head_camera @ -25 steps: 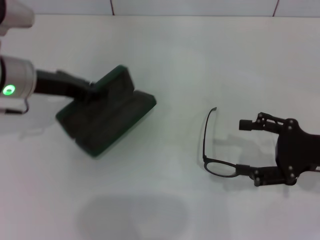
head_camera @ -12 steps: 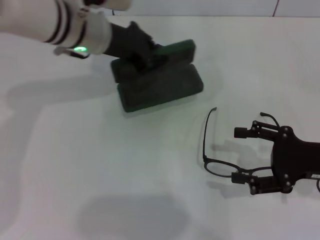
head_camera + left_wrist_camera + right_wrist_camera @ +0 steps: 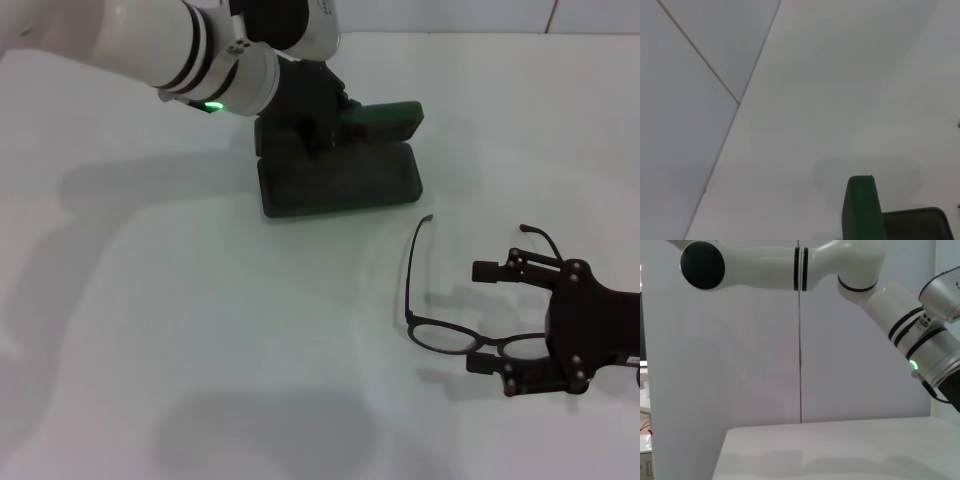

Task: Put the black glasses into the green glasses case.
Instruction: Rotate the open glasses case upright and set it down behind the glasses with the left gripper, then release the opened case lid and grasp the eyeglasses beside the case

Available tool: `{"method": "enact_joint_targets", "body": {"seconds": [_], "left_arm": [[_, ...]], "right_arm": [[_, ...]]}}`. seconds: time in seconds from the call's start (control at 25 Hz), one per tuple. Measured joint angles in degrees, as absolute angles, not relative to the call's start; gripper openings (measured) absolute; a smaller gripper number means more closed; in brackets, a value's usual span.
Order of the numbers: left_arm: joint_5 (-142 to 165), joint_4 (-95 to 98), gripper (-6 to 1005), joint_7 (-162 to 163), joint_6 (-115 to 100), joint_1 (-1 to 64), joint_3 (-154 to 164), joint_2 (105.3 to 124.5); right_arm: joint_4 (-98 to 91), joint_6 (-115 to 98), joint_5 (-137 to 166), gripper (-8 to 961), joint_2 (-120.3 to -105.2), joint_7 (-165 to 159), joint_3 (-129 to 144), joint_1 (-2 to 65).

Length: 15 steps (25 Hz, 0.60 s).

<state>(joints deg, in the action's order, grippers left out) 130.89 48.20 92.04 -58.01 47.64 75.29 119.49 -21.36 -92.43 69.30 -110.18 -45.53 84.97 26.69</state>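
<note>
The green glasses case (image 3: pixel 345 175) is held open just above the white table at the back centre, its lid (image 3: pixel 388 118) standing up at the far side. My left gripper (image 3: pixel 312 115) is at the case's back left and is opening slightly. The case's lid edge also shows in the left wrist view (image 3: pixel 860 207). The black glasses (image 3: pixel 437 334) lie on the table at the front right, one temple arm (image 3: pixel 411 262) pointing away from me. My right gripper (image 3: pixel 483 317) is open, raised above the table, with its fingers over either side of the glasses' right lens.
The white table (image 3: pixel 200 330) spreads wide to the left and front. A tiled wall runs along its back edge (image 3: pixel 450 30). The right wrist view shows my left arm (image 3: pixel 790 262) before a pale wall and the table's surface (image 3: pixel 830 450).
My left gripper has carried the case from the left side to the back centre, nearer the glasses. My right gripper has shifted slightly above the glasses' right lens.
</note>
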Motion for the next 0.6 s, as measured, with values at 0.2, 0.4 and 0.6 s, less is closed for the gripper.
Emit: {"method": "enact_joint_targets", "body": {"seconds": [0.2,0.4,0.6], "left_arm": [[131.2,49.0,299,91.5,-62.4,47.7,75.4,119.48],[131.1,49.8,321,93.6,-63.5,47.6,75.1,119.59],[131.5,50.6,344,94.8,-63.6,47.2,75.0,119.70]], "right_arm": [[-21.4,-92.5,69.2,881,-110.03,-45.5,85.0,26.7],[-21.4,-92.6,69.1,879,-110.15,-45.5,84.6,27.0],[-21.4,-92.6,69.1,878,-110.60,-45.5,82.2,26.1]]}}
